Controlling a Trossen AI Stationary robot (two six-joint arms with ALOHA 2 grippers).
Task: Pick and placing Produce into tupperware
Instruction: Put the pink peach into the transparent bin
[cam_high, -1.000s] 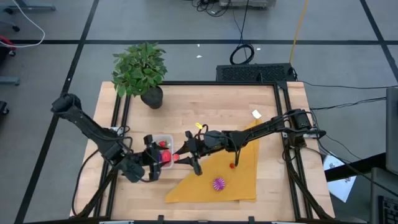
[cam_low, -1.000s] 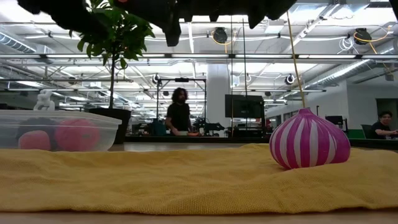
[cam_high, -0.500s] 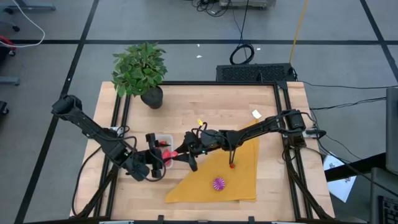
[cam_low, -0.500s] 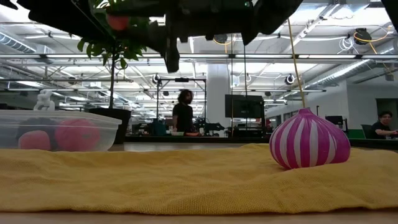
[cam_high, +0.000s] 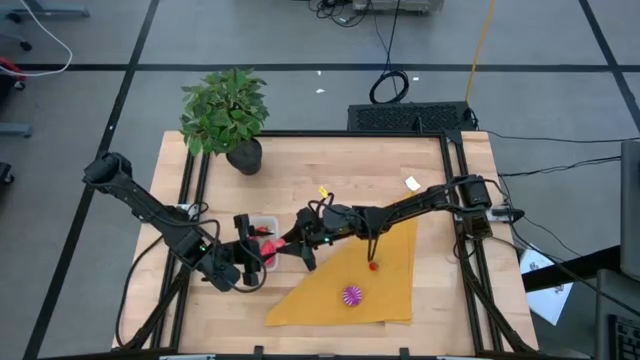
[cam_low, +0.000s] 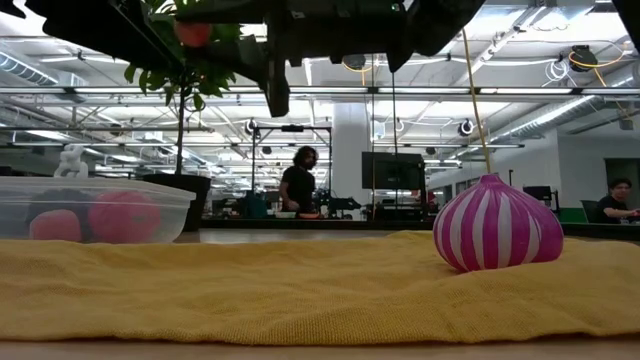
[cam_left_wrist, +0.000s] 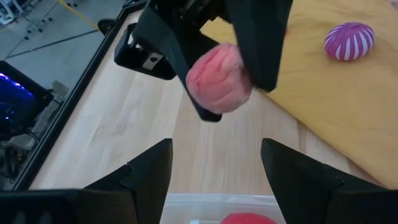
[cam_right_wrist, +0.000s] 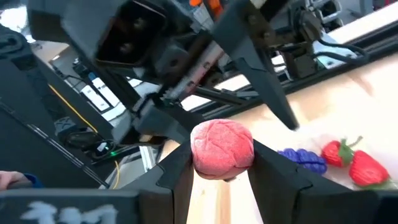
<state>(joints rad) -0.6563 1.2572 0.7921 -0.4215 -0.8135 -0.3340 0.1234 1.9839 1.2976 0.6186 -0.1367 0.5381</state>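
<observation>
The clear tupperware (cam_high: 265, 226) (cam_low: 150, 200) stands on the wood left of the yellow cloth (cam_high: 385, 285), with strawberries (cam_right_wrist: 357, 163), purple grapes (cam_right_wrist: 303, 158) and pink fruit (cam_low: 122, 216) inside. My right gripper (cam_high: 288, 248) is shut on a pink round fruit (cam_right_wrist: 222, 146) (cam_left_wrist: 219, 86), level with the box's right side and above it. My left gripper (cam_high: 250, 262) (cam_left_wrist: 216, 149) hovers open over the box's near left end, its fingers well above the rim (cam_left_wrist: 217, 200). A purple striped onion (cam_low: 497, 225) (cam_high: 351, 295) and a small red piece (cam_high: 373, 266) lie on the cloth. My right gripper pinches the pink fruit between its two fingers, one on each of its opposite sides (cam_right_wrist: 199, 155). The fingers (cam_right_wrist: 273, 168) reach level from the table's right side. The fruit is lifted clear, high above the table (cam_low: 193, 33).
A potted plant (cam_high: 225, 110) stands at the table's far left corner. A small white scrap (cam_high: 412, 183) lies on the wood. The two grippers are close together over the box. People show in the room behind the table.
My right gripper has rolled about its own axis and sunk a little with the pink fruit, edging toward the tupperware. The fruit stays between the fingers. The box and the onion have not moved.
</observation>
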